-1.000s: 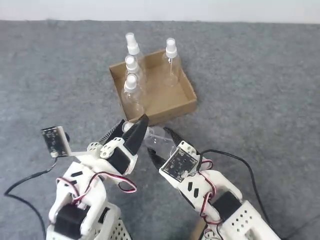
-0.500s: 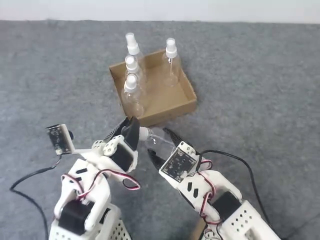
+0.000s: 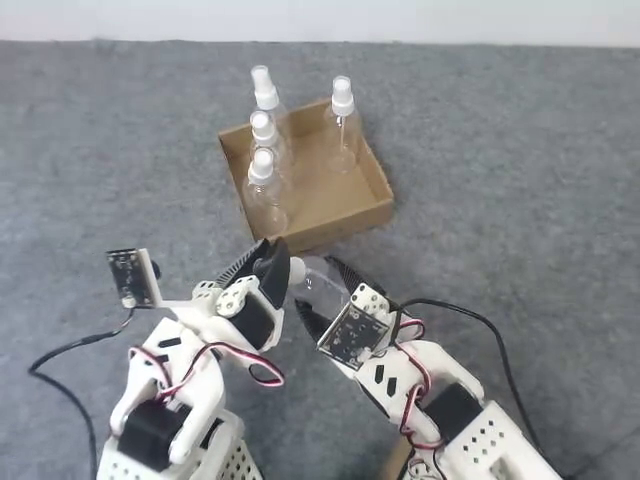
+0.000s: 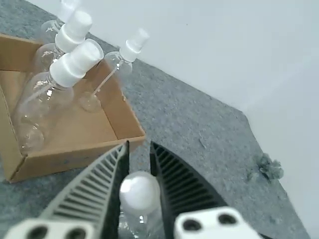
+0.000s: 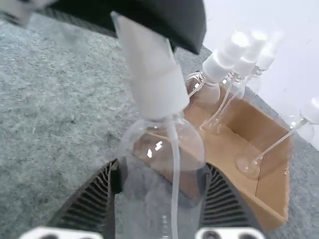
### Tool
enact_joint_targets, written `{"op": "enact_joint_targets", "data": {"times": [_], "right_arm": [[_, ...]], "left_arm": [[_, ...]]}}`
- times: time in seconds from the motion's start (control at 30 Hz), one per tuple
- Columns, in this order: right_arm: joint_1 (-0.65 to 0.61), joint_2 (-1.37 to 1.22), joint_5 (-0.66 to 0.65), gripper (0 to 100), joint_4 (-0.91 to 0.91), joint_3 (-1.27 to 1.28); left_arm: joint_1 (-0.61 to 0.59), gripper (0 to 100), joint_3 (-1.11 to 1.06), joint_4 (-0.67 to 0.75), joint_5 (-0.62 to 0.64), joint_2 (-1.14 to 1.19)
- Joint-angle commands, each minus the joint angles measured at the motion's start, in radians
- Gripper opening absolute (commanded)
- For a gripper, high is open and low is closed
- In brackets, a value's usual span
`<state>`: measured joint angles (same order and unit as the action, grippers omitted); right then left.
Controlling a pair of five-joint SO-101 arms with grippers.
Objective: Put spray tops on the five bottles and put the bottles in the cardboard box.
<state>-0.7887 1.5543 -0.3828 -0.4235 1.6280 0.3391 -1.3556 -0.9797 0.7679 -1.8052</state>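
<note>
Grey felt-covered counter (image 3: pixel 500 150), two arms at the near edge.

- Left end effector (image 3: pixel 272 262) is closed on a white spray top (image 3: pixel 296 268). In the left wrist view the two ribbed jaws of the left end effector (image 4: pixel 138 145) press on either side of the spray top (image 4: pixel 139 190), which is rounded and white.
- Right end effector (image 3: pixel 312 288) is gripping a clear bottle (image 3: pixel 322 282) by its body. In the right wrist view the right end effector (image 5: pixel 162 169) has one jaw on each flank of the clear bottle (image 5: pixel 162 149).
- The spray top (image 5: pixel 149 74) sits on the clear bottle's neck, and its dip tube runs down inside the glassy body. The dark left end effector (image 5: pixel 149 17) sits over the cap.
- In the high view the held bottle is off the counter and tilted, neck toward the left arm. It is just in front of the near corner of the cardboard box (image 3: pixel 340 205).
- The cardboard box is open-topped, shallow and set cornerwise to the arms, and it also shows in the wrist views (image 4: pixel 75 154) (image 5: pixel 269 199).
- Capped bottles stand upright: two (image 3: pixel 262 180) (image 3: pixel 264 135) close together along the box's left wall, and one (image 3: pixel 342 120) near the far corner.
- A fourth (image 3: pixel 266 95) stands at the far-left wall. Cannot tell whether it is inside that wall or just beyond it.
- A black cable (image 3: pixel 480 330) trails over the felt beside the right arm.
</note>
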Motion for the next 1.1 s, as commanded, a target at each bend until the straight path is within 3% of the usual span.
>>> {"op": "enact_joint_targets", "data": {"times": [0.0, 0.17, 0.43, 0.73, 1.07], "right_arm": [[-0.022, 0.027, -0.028, 6.9, 0.022, 0.0], [-0.022, 0.027, -0.026, 6.9, 0.027, 0.0], [-0.021, 0.027, -0.026, 6.9, 0.027, 0.0], [-0.019, 0.027, -0.026, 6.9, 0.028, 0.0], [-0.019, 0.027, -0.026, 6.9, 0.028, 0.0]], "left_arm": [[0.02, 2, 0.004, 0.015, -0.078, -0.017], [0.009, 3, 0.015, 0.015, -0.091, -0.017], [-0.04, 26, 0.015, 0.014, -0.086, -0.017], [-0.04, 26, 0.165, -0.137, -0.017, -0.017], [-0.143, 26, 0.179, -0.135, -0.015, -0.017]]}}
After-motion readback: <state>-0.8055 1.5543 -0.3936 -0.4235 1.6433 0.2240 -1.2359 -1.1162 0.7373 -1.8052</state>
